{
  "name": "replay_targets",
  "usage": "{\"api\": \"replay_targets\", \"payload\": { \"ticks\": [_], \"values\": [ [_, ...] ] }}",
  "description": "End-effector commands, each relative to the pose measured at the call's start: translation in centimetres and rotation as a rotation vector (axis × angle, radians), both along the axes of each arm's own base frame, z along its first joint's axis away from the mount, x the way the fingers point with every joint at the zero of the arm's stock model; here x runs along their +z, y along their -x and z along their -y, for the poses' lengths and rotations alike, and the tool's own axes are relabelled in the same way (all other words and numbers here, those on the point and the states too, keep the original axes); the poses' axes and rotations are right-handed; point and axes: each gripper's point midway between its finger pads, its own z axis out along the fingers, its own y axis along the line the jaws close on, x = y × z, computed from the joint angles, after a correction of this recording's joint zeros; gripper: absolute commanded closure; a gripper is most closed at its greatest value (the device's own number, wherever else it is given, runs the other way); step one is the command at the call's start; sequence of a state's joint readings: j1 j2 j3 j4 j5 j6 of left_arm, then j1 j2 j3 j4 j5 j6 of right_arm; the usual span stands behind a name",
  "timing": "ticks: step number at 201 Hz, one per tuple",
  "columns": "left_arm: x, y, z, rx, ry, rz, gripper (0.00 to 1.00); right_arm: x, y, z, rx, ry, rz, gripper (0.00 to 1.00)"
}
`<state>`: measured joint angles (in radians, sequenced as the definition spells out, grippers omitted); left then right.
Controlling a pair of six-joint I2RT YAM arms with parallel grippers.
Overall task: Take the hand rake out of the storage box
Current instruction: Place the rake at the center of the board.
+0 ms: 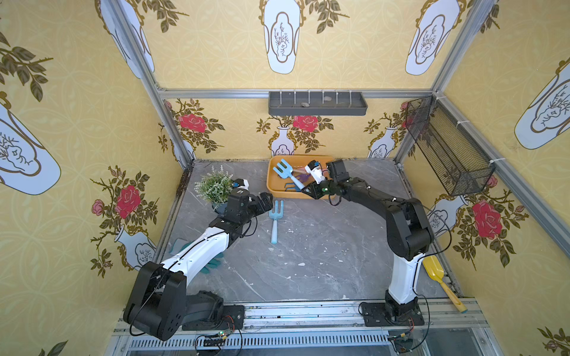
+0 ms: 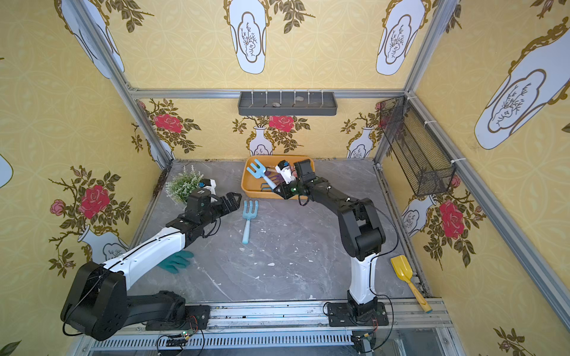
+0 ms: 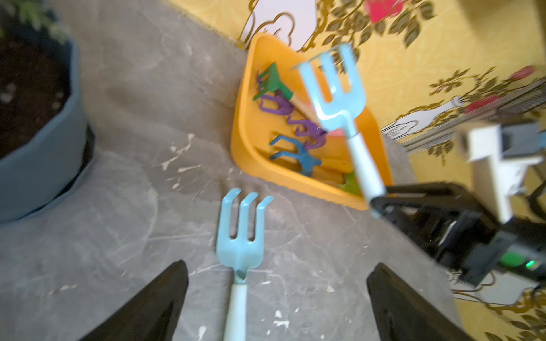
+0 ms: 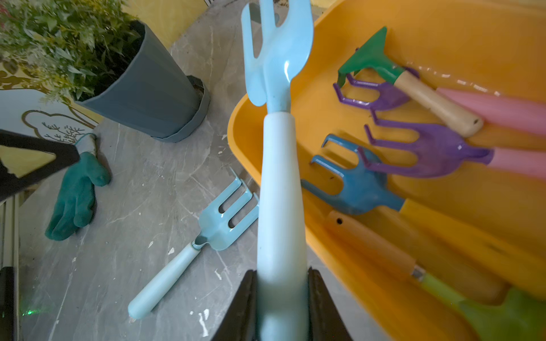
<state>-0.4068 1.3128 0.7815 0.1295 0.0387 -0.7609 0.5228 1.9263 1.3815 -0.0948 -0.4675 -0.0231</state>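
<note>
Far to the left, a green glove (image 2: 175,261) lies flat on the grey surface (image 2: 293,262), partly under the left arm. Behind it, in the back left corner, stands a plant pot (image 1: 216,186) with a leafy green plant in it. The left gripper (image 2: 233,198) hangs just beside the pot with its jaws wide apart, and it holds nothing. Right in front of it, a light blue rake (image 1: 274,222) lies flat on the surface, with its prongs pointing at the back wall. This rake is outside the storage box (image 1: 271,182) and near its front rim. The storage box is orange-yellow and sits at the back, against the wall. The hand rake (image 1: 287,172) is light blue too, and it is up in the air over the box, tilted, with its prongs higher than its handle. The right gripper (image 4: 282,283) is clamped tight on the end of its handle, near the front rim of the box. More tools lie down inside the box: two purple rakes (image 4: 437,150), a dark blue rake (image 4: 360,186) and a green rake (image 4: 375,59) with a wooden handle. Far to the right, a yellow scoop (image 2: 404,269) lies at the edge of the surface, and a black wire basket (image 2: 416,148) hangs on the wall.
</note>
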Motion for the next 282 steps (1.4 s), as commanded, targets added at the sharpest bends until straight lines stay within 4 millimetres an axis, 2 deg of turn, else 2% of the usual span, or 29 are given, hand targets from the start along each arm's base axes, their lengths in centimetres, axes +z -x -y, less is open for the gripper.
{"api": "replay_targets", "payload": {
  "ticks": [1, 7, 19, 30, 45, 70, 90, 116, 130, 149, 194, 214, 235, 248, 268, 282],
  "values": [
    [3.1, -1.0, 2.1, -0.04, 0.062, 0.068, 0.0, 1.5, -2.5, 0.8, -0.307, -0.018, 0.128, 1.0],
    [3.6, -0.7, 3.7, -0.075, 0.048, 0.076, 0.0, 1.1, -1.9, 0.6, -0.328, -0.003, 0.146, 1.0],
    [3.8, -0.7, 5.1, -0.094, 0.01, 0.073, 0.0, 0.8, -0.2, -0.3, -0.316, -0.031, 0.148, 1.0],
    [3.2, -0.9, 6.0, -0.111, 0.005, 0.054, 0.0, 0.7, 1.1, -0.5, -0.303, -0.096, 0.112, 1.0],
    [1.6, -1.0, 6.7, -0.128, 0.014, 0.007, 0.01, 0.5, 2.1, -0.2, -0.328, -0.098, 0.094, 1.0],
    [-0.2, -0.9, 7.3, -0.144, 0.009, -0.042, 0.02, -0.2, 4.7, -0.2, -0.36, 0.017, 0.151, 1.0],
    [-0.3, -0.7, 7.9, -0.161, 0.008, -0.046, 0.04, 0.3, 6.6, -0.2, -0.348, -0.031, 0.156, 1.0],
    [-0.1, -0.2, 9.6, -0.204, -0.018, -0.033, 0.05, 0.4, 8.7, -1.4, -0.32, -0.041, 0.185, 1.0],
    [-0.7, -0.3, 9.9, -0.204, -0.057, -0.048, 0.06, 0.9, 9.8, -2.1, -0.302, -0.061, 0.215, 1.0],
    [-2.1, -0.7, 9.7, -0.181, -0.087, -0.085, 0.08, 1.3, 10.5, -2.4, -0.287, -0.095, 0.219, 1.0],
    [-3.5, -1.2, 9.9, -0.168, -0.107, -0.134, 0.18, 1.6, 10.5, -2.4, -0.294, -0.098, 0.23, 1.0],
    [-3.8, -1.3, 10.6, -0.19, -0.106, -0.142, 0.31, 1.8, 10.6, -2.7, -0.28, -0.111, 0.238, 1.0],
    [-4.0, -1.3, 11.2, -0.211, -0.101, -0.15, 0.58, 1.5, 10.6, -2.6, -0.281, -0.107, 0.226, 1.0],
    [-3.9, -1.2, 11.3, -0.226, -0.097, -0.143, 0.72, 1.6, 10.6, -2.5, -0.271, -0.111, 0.215, 0.92],
    [-2.5, -0.7, 12.1, -0.305, -0.061, -0.071, 0.88, 2.1, 10.6, -2.0, -0.208, -0.165, 0.154, 0.77],
    [-1.0, -0.4, 12.2, -0.369, -0.005, 0.014, 0.92, 3.4, 11.5, -1.6, -0.073, -0.287, 0.059, 0.55]
  ]
}}
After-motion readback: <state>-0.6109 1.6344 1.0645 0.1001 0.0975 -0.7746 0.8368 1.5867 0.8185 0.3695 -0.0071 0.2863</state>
